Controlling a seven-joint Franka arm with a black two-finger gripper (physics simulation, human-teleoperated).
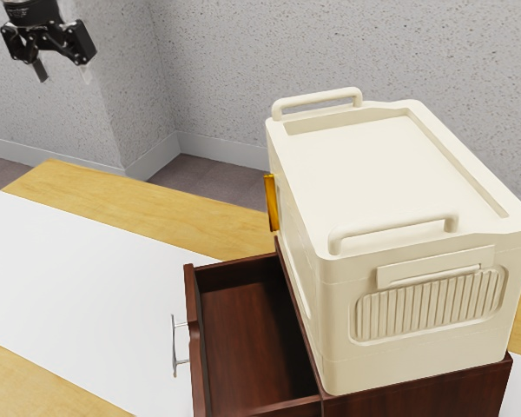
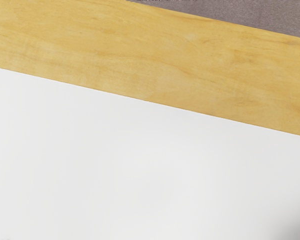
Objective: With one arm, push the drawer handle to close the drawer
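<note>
High at the exterior view's upper left, my black gripper (image 1: 64, 73) hangs open above the table, well away from the drawer, with nothing between its fingers. The dark reddish-brown drawer (image 1: 189, 300) stands pulled out of its cabinet (image 1: 425, 396), and its inside is visible. On the drawer's front, facing the exterior view's left, is a thin silver bar handle (image 1: 174, 347). Part of the drawer runs out of the exterior view at the bottom.
A large cream box (image 1: 365, 174) with two top rails sits on the cabinet. An orange-yellow piece (image 1: 272, 203) stands at its side. Under the hand lie the wooden table (image 2: 140, 60) and a white sheet (image 2: 130, 165). Speckled walls (image 1: 217, 69) rise behind.
</note>
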